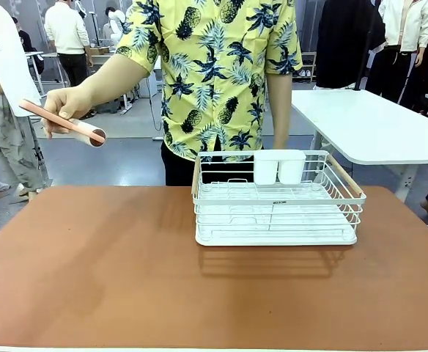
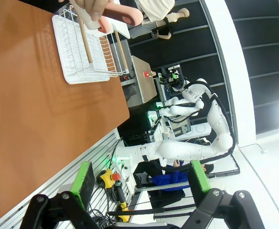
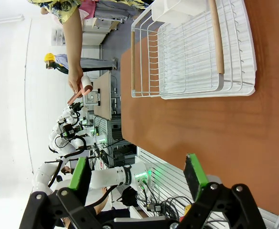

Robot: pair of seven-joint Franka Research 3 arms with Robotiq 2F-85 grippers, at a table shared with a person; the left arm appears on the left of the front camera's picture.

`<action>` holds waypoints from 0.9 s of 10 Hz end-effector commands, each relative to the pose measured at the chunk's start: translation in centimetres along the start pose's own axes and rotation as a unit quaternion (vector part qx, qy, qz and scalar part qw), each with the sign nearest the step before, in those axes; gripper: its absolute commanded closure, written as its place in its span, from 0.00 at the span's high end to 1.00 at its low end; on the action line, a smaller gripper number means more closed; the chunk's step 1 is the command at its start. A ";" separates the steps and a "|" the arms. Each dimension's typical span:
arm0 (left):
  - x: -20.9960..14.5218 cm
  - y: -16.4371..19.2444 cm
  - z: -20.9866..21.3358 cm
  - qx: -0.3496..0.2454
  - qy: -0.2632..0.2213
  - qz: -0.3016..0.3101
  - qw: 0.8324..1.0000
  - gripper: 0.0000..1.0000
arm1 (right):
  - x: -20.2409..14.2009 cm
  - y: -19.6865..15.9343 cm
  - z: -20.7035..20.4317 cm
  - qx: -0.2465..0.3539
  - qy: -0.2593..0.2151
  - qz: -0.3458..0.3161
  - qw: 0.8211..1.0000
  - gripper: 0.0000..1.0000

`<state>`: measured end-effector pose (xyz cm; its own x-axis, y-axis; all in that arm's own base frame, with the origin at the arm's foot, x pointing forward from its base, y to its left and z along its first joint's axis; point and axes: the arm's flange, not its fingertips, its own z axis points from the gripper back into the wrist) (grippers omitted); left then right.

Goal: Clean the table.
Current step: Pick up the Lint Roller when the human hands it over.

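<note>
One terracotta table (image 1: pixel 89 279), matte top, thin pale edge, white rack (image 1: pixel 276 236) on it

Surfaces: table (image 1: pixel 89 271) top matt, smooth, terracotta, with a faint sheen; dish rack (image 1: pixel 272 220) white coated wire with pale bare-wood side handles (image 1: pixel 344 176) and a smooth white plastic caddy (image 1: pixel 278 167); person's shirt (image 1: pixel 214 66) printed cloth.
</note>
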<state>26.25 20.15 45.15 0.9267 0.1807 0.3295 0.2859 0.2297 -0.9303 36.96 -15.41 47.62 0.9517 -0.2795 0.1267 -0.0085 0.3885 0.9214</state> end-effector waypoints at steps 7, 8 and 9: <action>1.6 -11.6 -7.6 0.045 -0.094 0.227 0.968 1.00 | -0.1 0.2 0.1 0.002 0.003 0.005 1.000 1.00; 2.3 -12.2 -9.9 0.095 -0.082 0.275 0.953 1.00 | -0.1 0.2 0.1 0.002 0.003 0.005 1.000 1.00; 3.2 -12.1 -11.6 0.135 -0.099 0.292 0.942 1.00 | -0.1 0.2 0.1 0.002 0.003 0.005 1.000 1.00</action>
<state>27.67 8.53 55.99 0.8655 0.4842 -0.1285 -0.2738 0.2422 -0.9308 37.00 -15.39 47.57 0.9520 -0.2792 0.1254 -0.0071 0.3893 0.9211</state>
